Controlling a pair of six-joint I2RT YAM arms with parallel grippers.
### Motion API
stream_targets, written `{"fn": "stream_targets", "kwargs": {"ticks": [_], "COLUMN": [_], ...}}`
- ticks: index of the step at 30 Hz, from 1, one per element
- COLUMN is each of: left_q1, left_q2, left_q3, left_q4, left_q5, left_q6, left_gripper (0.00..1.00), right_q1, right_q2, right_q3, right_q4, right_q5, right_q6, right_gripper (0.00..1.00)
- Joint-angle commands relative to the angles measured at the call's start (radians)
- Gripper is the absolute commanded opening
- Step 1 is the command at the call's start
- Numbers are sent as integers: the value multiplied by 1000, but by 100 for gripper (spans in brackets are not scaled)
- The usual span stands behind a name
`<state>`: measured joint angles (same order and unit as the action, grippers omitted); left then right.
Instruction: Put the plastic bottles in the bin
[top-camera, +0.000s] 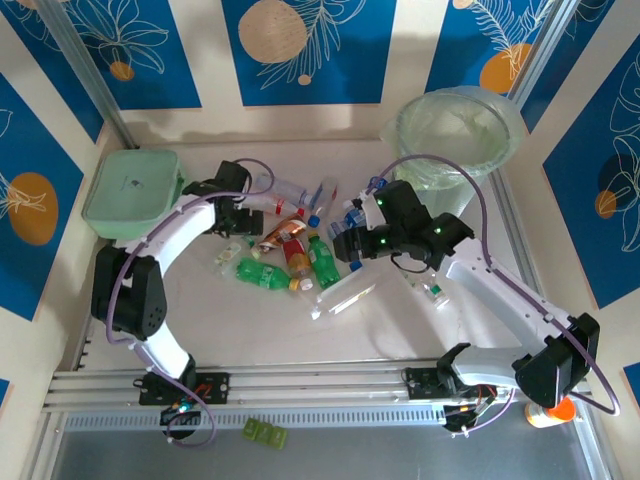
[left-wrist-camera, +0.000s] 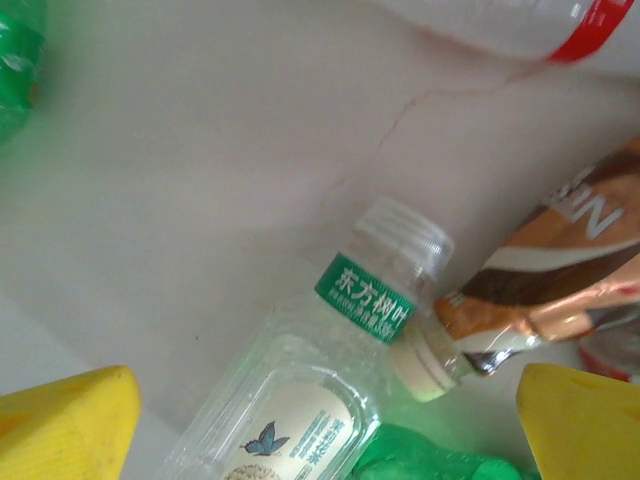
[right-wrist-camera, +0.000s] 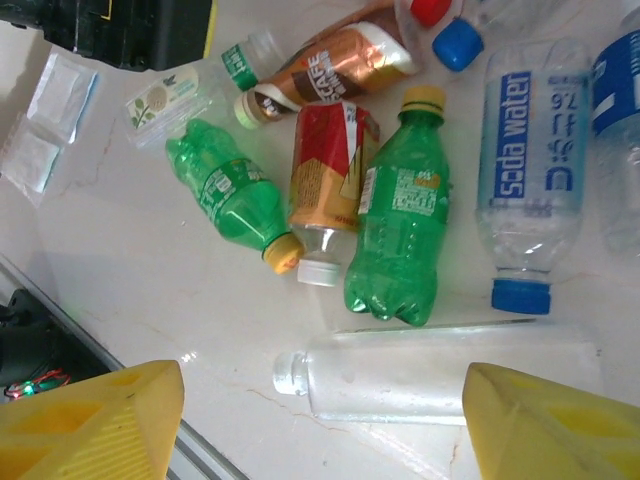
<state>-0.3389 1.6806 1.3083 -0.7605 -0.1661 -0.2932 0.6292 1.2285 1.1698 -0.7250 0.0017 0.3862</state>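
On pale tabletop (right-wrist-camera: 150, 260), clear bottle (right-wrist-camera: 430, 375) lies before right gripper (right-wrist-camera: 322, 400).

Left wrist view: clear bottle with green neck band (left-wrist-camera: 330, 370), base cut off by the bottom edge; green bottle (left-wrist-camera: 15, 60), a blurred corner at the left edge; red-banded clear bottle (left-wrist-camera: 520, 25), cut by the top edge; brown coffee bottle (left-wrist-camera: 560, 270), cut by the right edge. Right wrist view: blue-labelled bottle (right-wrist-camera: 622, 120), cut by the right edge; red cap (right-wrist-camera: 430, 10) and blue cap (right-wrist-camera: 457, 43), their bottles running off the top edge; flat clear bottle (right-wrist-camera: 430, 370), one corner behind a finger (right-wrist-camera: 550, 430) of the right gripper (right-wrist-camera: 322, 372). Top view: blue-capped bottles (top-camera: 352, 215), partly under the right arm (top-camera: 420, 235); small green item (top-camera: 264, 432), too small to identify; orange-and-white object (top-camera: 560, 410), beside the arm's elbow.
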Motion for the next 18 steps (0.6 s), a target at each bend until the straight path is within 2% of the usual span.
{"fn": "stream_targets", "kwargs": {"ticks": [1,4,9,13,18], "left_q1": [-10,-8,-9,-8,25], "left_q2": [19,20,47,73,97], "left_q3": [-50,-73,-80,-76,-70], "left_q4": [-34,-25,-22,-26,-33], "left_q5": [-9,-35,2,-28,-76], "left_q6": [60,68,64,55,7], "left_gripper": [98,99,99,100,95], "right_q1": [6,6,4,1,0], "right_q2": [-9,-10,-9,-16,-23], "right_q3": [-18,-19,-29,-42,-47], "right_q4": [45,47,47,50,50], "right_q5": [-56,-74,-74,-77,-79], "right_q6": [13,8,5,5,4], "right_gripper": [76,78,79,79,79]}}
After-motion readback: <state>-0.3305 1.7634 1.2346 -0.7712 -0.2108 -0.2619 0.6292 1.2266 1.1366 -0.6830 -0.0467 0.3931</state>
